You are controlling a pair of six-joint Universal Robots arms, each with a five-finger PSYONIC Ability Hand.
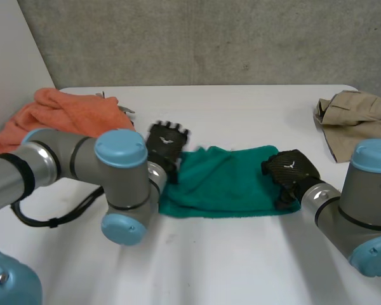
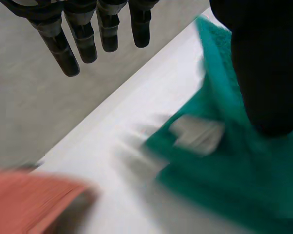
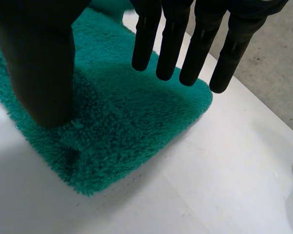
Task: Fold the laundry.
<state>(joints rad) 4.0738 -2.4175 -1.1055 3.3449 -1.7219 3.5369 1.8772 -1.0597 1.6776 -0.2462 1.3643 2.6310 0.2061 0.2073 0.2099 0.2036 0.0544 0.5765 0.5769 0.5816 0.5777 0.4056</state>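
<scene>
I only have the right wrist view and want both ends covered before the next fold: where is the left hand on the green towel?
Observer: The left hand is at the green towel's other end, opposite the right hand.
Operator: Is it gripping the cloth?
Observer: It doesn't look so. In its wrist view the fingers are straight and clear of the towel, with the thumb above the pile.
Operator: Any other laundry out there?
Observer: Yes, two pieces. An orange cloth is heaped at the far left of the table, and a beige garment lies at its far right.
</scene>
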